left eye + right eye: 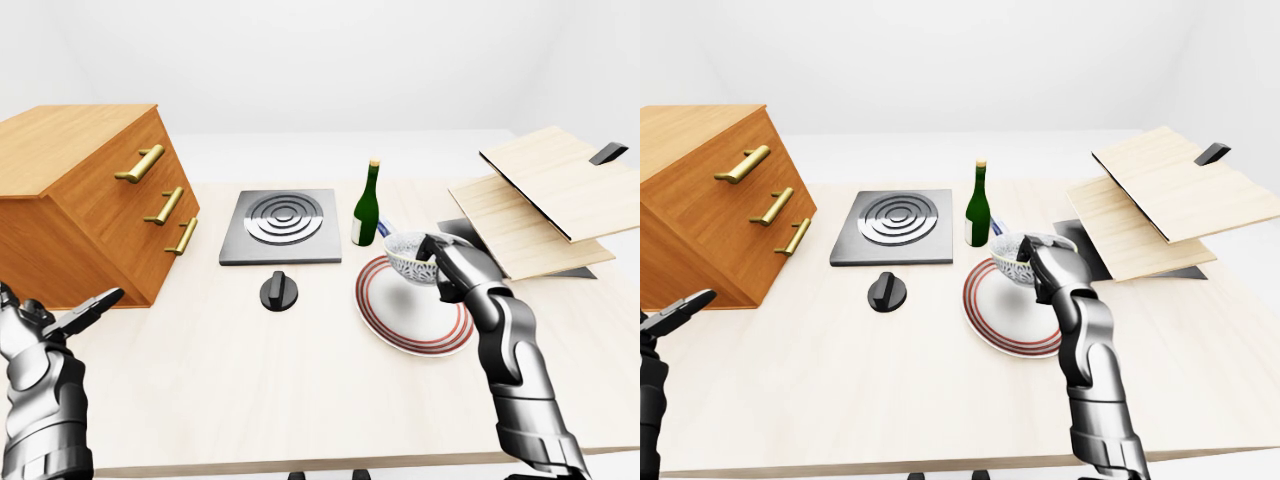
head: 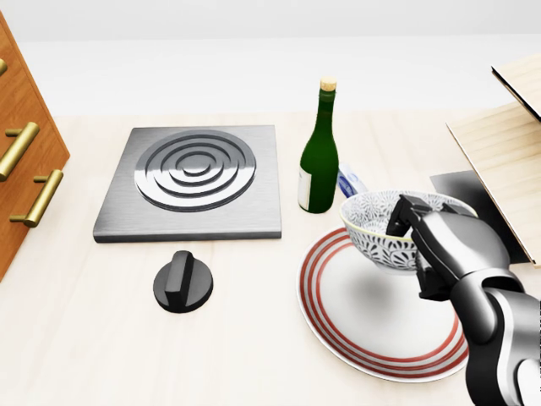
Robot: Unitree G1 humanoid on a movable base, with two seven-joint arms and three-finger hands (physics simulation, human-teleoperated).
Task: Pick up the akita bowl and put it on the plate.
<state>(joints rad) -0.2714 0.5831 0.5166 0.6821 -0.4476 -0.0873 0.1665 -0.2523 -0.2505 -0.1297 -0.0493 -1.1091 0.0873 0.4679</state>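
The akita bowl (image 2: 379, 229), white with a dark blue pattern, hangs just above the upper right part of the plate (image 2: 363, 311), a white dish with red rings. My right hand (image 2: 412, 239) is shut on the bowl's right rim, one finger hooked inside. The bowl sits slightly tilted and casts a shadow on the plate. My left hand (image 1: 75, 315) stays low at the left edge of the left-eye view, far from both, fingers spread and holding nothing.
A green bottle (image 2: 319, 152) stands close to the bowl's upper left. A steel burner plate (image 2: 193, 182) and black knob (image 2: 183, 282) lie left of the plate. A wooden drawer cabinet (image 1: 90, 200) is at left; tilted wooden boards (image 1: 540, 200) at right.
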